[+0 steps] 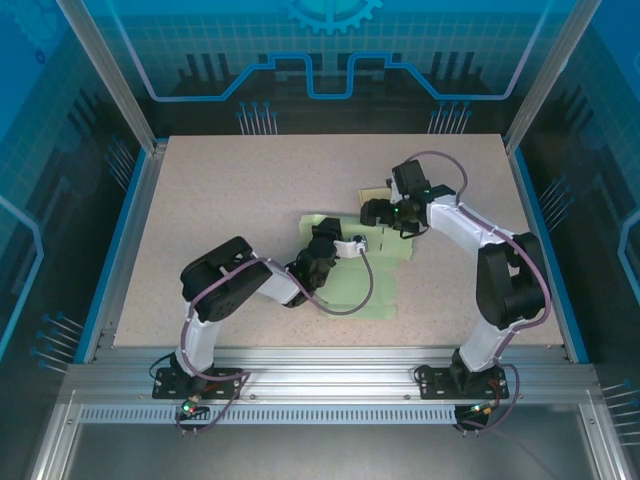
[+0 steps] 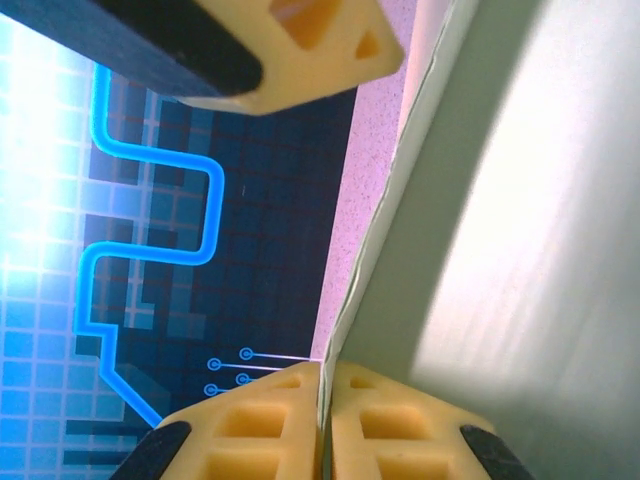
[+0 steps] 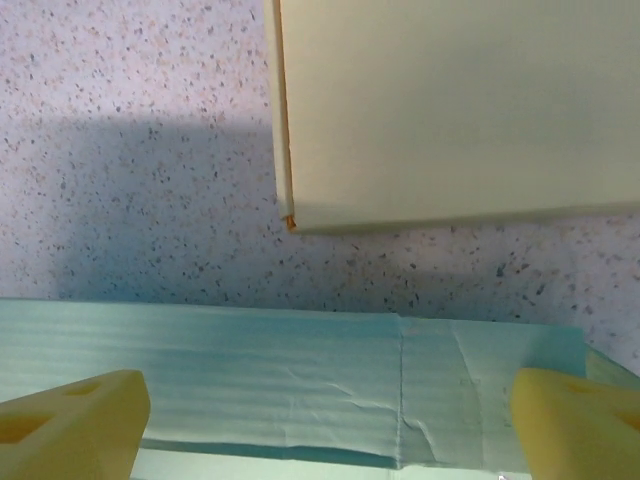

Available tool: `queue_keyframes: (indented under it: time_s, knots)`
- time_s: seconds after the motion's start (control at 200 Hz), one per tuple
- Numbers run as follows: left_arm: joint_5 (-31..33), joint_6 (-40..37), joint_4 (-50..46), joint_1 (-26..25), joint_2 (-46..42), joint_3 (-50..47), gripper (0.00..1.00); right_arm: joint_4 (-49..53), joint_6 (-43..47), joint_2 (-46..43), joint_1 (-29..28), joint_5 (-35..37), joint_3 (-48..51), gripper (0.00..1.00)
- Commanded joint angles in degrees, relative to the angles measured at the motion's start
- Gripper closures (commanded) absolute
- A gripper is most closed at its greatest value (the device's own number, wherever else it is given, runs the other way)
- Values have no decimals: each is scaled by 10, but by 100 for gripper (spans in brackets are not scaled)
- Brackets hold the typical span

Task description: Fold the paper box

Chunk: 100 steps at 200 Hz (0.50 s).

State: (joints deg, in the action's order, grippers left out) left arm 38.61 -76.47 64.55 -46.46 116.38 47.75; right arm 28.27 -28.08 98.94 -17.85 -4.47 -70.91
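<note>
Overhead: one green paper box blank (image 1: 385, 285) flat on the speckled table (image 1: 230, 200), roughly central, between two arms. Left gripper (image 1: 322, 232) raised above its far-left corner, right gripper (image 1: 375, 212) at its far edge, the two near each other, presumably to share one fold. Just beyond, one beige card panel (image 1: 375, 192); impossible to tell whether joined to the blank. Left wrist: left gripper (image 2: 322, 400) clenched, two pads (image 2: 260, 430) pressed together on a thin paper edge (barely a line between them). One flap (image 2: 500, 250) rising steeply off the table, likely pinched this way to lift it along a crease. Right wrist: right gripper (image 3: 330, 430) spread wide, two yellow fingertips (image 3: 70, 425) at opposite corners, grasping nothing. Hovering over the blank's far strip, probably poised to press or take that strip. One beige card panel beyond, a band of bare table between it and the green edge.
</note>
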Motion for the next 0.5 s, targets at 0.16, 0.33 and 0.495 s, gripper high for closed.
queue_keyframes:
  time_s: [0.16,0.33,0.495]
  knots:
    - [25,25,12,-1,6,22,91,-8,-62,-25,-9,-38,28,13]
    - [32,23,39,0,5,20,92,3,-68,-80,-5,-29,42,16]
    - [31,4,111,-2,8,15,95,-23,-77,-101,10,-39,78,10]
